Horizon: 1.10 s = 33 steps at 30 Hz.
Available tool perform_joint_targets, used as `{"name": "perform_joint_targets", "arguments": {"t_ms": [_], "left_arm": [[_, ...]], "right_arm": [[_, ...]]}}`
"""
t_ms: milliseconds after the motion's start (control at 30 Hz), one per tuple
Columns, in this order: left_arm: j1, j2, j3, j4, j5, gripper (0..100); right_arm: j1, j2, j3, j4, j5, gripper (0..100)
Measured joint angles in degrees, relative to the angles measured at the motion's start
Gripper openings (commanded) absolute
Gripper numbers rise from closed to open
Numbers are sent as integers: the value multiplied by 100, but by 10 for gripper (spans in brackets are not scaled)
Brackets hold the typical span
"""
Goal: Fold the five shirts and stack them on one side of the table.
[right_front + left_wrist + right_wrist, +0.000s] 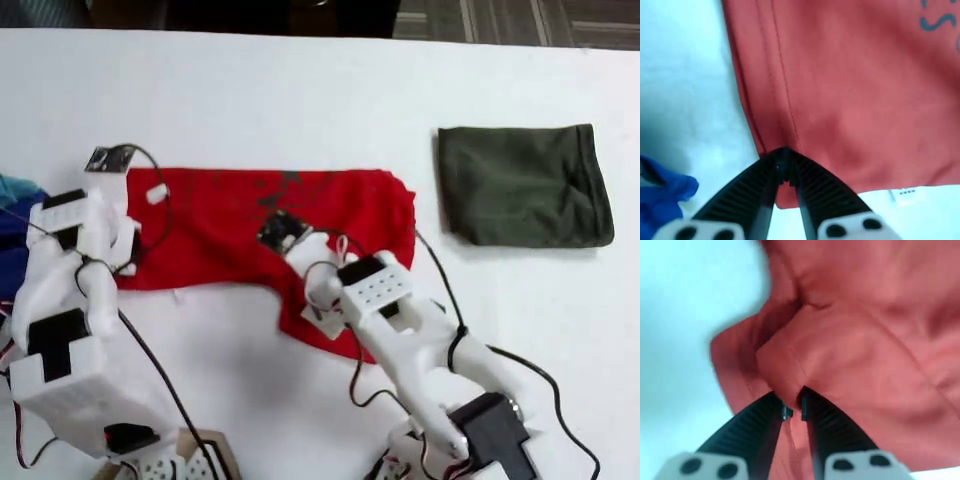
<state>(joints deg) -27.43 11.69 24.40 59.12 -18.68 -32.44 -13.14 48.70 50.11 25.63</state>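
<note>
Both gripping: left pincer clenching end of red shirt farthest from folded green shirt, right pincer pinching bunched edge nearer it. Shirt lying spread on surface. Risk: thin pinch slipping, fold skewing.

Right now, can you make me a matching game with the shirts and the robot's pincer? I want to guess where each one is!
Column one:
1. red shirt
2. green shirt
3. blue shirt
4. left pincer

Column two:
A. folded up, lying by itself on the right
B. shut on the edge of the red one
C. laid out wide in the middle
D. tucked away at the far left edge

Right pairs: 1-C, 2-A, 3-D, 4-B.
</note>
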Motion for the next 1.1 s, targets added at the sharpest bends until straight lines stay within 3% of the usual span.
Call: {"name": "perform_joint_targets", "arguments": {"t_ms": [333,567,733,933,1100], "left_arm": [[9,0,0,0,0,26],[9,0,0,0,0,26],[9,0,0,0,0,26],[9,0,0,0,0,26],[9,0,0,0,0,26]], "right_arm": [[-9,0,-589,835,0,19],[-765,18,-598,1204,9,22],[-791,62,-598,1204,9,26],[-738,62,-545,1213,9,226],[-958,62,-123,1213,18,250]]}}
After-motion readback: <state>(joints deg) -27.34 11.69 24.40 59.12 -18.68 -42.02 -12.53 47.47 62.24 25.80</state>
